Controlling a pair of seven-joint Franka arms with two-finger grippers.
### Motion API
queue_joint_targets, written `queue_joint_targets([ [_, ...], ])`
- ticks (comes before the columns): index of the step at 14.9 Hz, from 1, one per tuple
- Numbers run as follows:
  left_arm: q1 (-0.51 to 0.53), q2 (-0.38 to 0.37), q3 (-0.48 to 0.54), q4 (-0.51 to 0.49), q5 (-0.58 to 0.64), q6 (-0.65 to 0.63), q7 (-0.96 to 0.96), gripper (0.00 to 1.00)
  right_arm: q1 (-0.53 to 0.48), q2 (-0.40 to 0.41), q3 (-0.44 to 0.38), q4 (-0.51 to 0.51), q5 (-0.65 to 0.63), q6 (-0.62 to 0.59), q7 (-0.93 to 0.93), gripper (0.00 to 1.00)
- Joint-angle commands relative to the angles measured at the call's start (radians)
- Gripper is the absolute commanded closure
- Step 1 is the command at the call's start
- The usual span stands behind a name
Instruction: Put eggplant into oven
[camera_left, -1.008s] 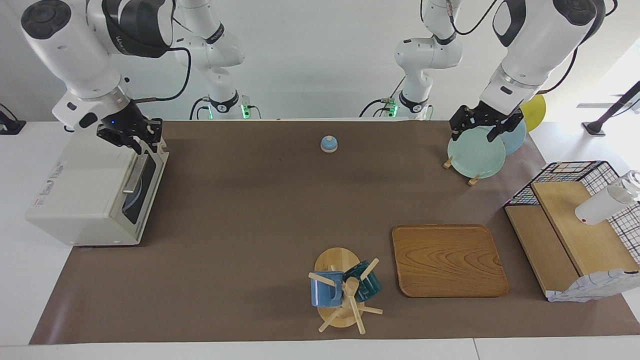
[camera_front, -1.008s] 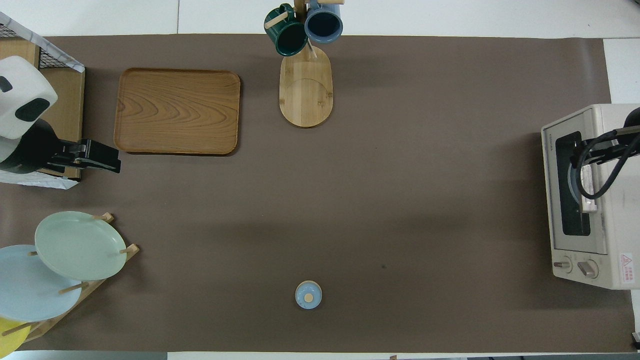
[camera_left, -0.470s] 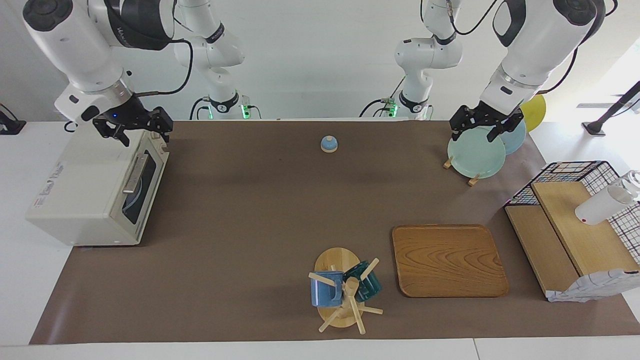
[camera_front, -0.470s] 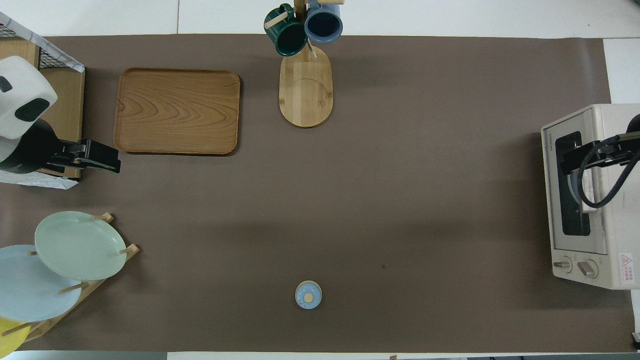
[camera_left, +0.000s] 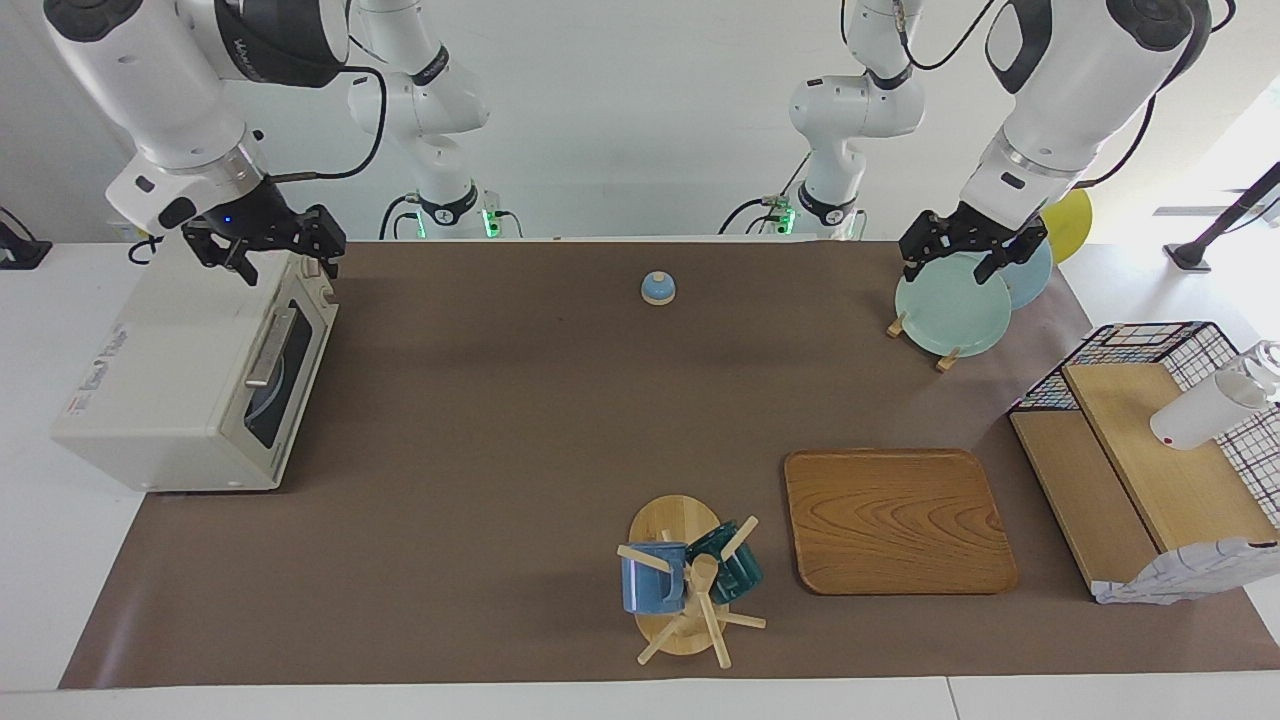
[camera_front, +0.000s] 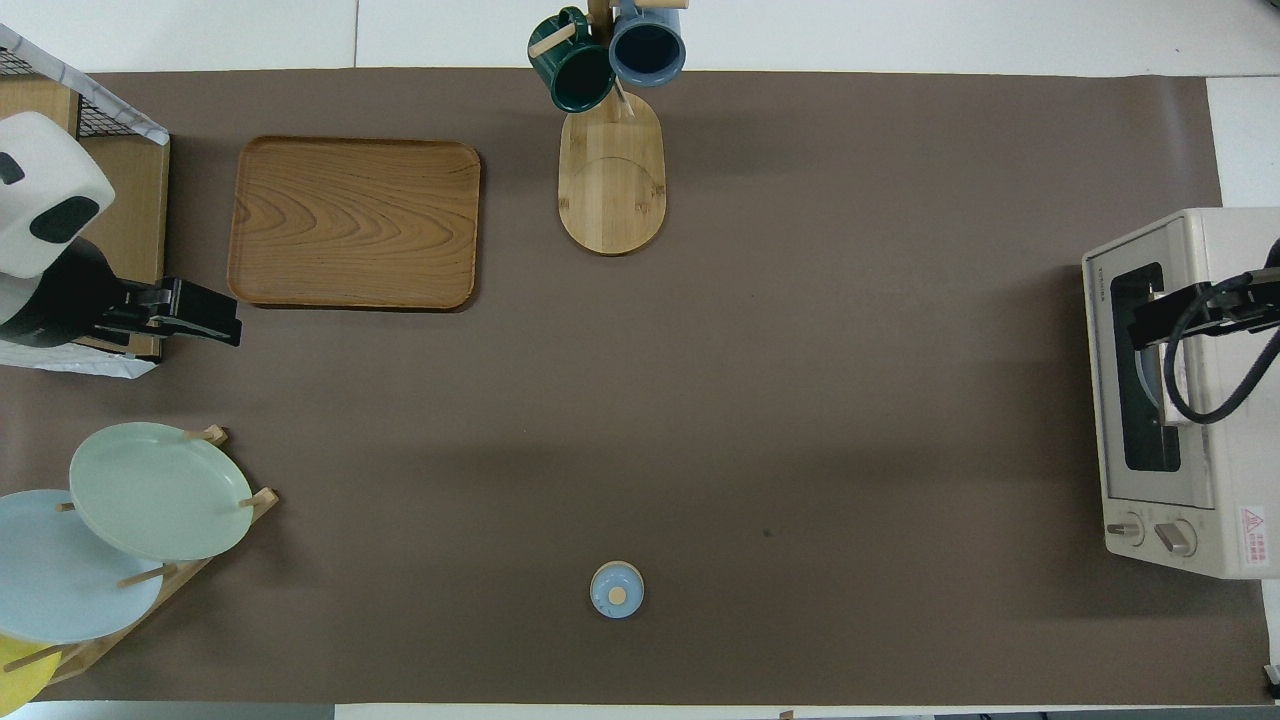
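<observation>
The cream-white oven (camera_left: 160, 370) stands at the right arm's end of the table with its dark glass door shut; it also shows in the overhead view (camera_front: 1200, 460). Through the glass I see the pale rim of a dish. The eggplant is out of view. My right gripper (camera_left: 290, 266) hangs open and empty just above the oven's top front edge, over the door in the overhead view (camera_front: 1142, 324). My left gripper (camera_left: 950, 268) waits open and empty between the plate rack and the wooden tray; it also shows in the overhead view (camera_front: 222, 326).
A plate rack (camera_left: 950, 310) with green, blue and yellow plates is near the left arm's base. A blue bell (camera_left: 657, 288), a wooden tray (camera_left: 895, 520), a mug tree (camera_left: 685, 585) with two mugs and a wire-backed wooden shelf (camera_left: 1130, 470) are on the brown mat.
My right gripper has opened wide above the oven's top edge. The door stays shut. The left arm has not moved.
</observation>
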Motion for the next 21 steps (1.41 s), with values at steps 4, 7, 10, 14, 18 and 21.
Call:
queue_joint_targets([
  [4,-0.007,-0.017,0.006,-0.014,0.023,0.005,-0.002,0.0,-0.007,-0.024,-0.003,-0.015,0.013,-0.003,0.042,0.0],
  [7,-0.007,-0.016,0.006,-0.014,0.023,0.007,-0.001,0.0,-0.007,-0.024,-0.002,-0.015,0.021,0.001,0.068,0.0],
  [10,-0.007,-0.016,0.006,-0.012,0.023,0.007,-0.002,0.0,-0.007,-0.024,0.0,-0.016,0.027,-0.002,0.068,0.0],
  [14,-0.007,-0.017,0.006,-0.014,0.023,0.005,-0.001,0.0,-0.005,-0.024,0.0,-0.018,0.057,0.004,0.068,0.0],
  [18,-0.007,-0.016,0.006,-0.012,0.023,0.007,-0.002,0.0,0.002,-0.024,0.003,-0.016,0.051,0.004,0.065,0.0],
  [21,-0.007,-0.016,0.006,-0.014,0.023,0.005,-0.002,0.0,0.001,-0.024,0.002,-0.018,0.039,0.003,0.064,0.0],
])
